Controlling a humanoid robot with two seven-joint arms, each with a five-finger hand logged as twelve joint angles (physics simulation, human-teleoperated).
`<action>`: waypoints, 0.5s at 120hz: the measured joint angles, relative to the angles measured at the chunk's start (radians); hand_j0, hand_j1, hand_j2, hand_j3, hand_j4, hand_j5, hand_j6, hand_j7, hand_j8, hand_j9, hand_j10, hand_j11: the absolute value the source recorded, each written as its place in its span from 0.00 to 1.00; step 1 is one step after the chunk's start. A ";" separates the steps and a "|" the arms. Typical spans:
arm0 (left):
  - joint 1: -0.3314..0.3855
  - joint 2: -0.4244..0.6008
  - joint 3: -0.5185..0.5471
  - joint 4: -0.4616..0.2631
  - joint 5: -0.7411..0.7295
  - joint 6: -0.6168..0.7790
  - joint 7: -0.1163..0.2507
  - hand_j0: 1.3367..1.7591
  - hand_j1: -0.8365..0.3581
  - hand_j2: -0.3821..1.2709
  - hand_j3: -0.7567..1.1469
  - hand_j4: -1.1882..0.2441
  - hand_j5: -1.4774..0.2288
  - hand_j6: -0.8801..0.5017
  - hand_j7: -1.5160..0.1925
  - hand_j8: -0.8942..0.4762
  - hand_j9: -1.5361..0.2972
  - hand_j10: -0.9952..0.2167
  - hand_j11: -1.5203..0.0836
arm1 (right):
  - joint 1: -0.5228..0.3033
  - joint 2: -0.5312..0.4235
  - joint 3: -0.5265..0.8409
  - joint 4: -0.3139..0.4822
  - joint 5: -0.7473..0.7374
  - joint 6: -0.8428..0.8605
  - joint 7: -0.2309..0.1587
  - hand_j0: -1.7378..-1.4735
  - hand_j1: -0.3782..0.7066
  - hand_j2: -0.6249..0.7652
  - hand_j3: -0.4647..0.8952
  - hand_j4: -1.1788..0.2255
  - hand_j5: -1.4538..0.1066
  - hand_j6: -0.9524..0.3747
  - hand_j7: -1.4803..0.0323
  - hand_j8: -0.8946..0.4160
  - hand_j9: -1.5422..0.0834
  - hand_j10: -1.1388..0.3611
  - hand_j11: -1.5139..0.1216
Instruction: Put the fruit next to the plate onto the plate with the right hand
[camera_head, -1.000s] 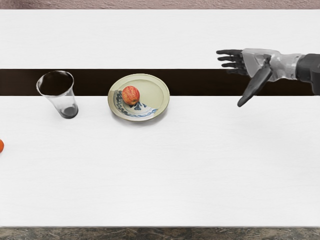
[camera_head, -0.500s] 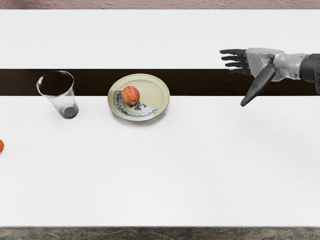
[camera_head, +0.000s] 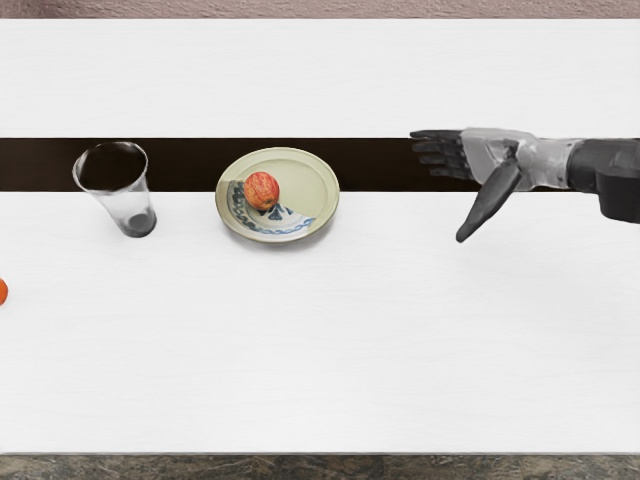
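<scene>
A: Right hand (camera_head: 478, 160), state?

B: Empty. Fingers (camera_head: 436, 150) straight and apart, pointing left toward the plate (camera_head: 312, 180); thumb hangs down and forward. Nothing between them. The arm comes in from the right edge and the hand hovers over the dark strip (camera_head: 380, 165), well apart from the plate, on its right

A: And the fruit?

B: Apple (camera_head: 261, 190) lies on the plate, left of centre, by the blue pattern. No contact with the hand. The plate's shallow dip likely keeps it from rolling

A: So the task?

B: Looks done, judging from how things lie. Fruit on plate, hand slack and clear of it. An open palm at that distance fits a hand with nothing to carry

A: Anything else out there?

B: Glass (camera_head: 115, 187) to the left of the plate, near but not touching, leaning a little. A small orange fruit (camera_head: 2, 292) at the far left edge of the counter (camera_head: 400, 330), cut off by the frame and well apart from the plate, so hardly the one meant. Left arm not visible

A: Risk?

B: Low. Glass sits on the plate's far side from the hand, out of any straight reach
</scene>
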 joint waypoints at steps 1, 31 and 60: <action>0.000 0.000 0.000 0.000 0.000 0.000 0.000 0.76 0.98 0.23 0.40 0.82 0.86 0.63 0.88 0.64 0.83 0.81 0.94 | 0.000 0.002 0.000 0.000 0.000 0.000 0.000 0.30 0.03 0.45 0.34 0.84 0.93 0.72 0.98 0.68 0.95 0.76 0.93; 0.061 0.000 0.001 -0.008 0.000 -0.002 0.001 0.76 0.98 0.23 0.40 0.82 0.86 0.63 0.88 0.64 0.83 0.81 0.94 | -0.017 0.033 -0.006 0.012 -0.002 0.000 -0.003 0.30 0.03 0.45 0.34 0.84 0.93 0.72 0.98 0.68 0.95 0.76 0.93; 0.167 0.000 0.423 -0.182 0.227 -0.186 0.011 0.76 0.98 0.23 0.40 0.82 0.86 0.63 0.88 0.64 0.83 0.81 0.94 | -0.020 0.018 -0.002 0.057 -0.003 0.000 -0.035 0.30 0.03 0.45 0.34 0.84 0.93 0.72 0.98 0.68 0.95 0.76 0.93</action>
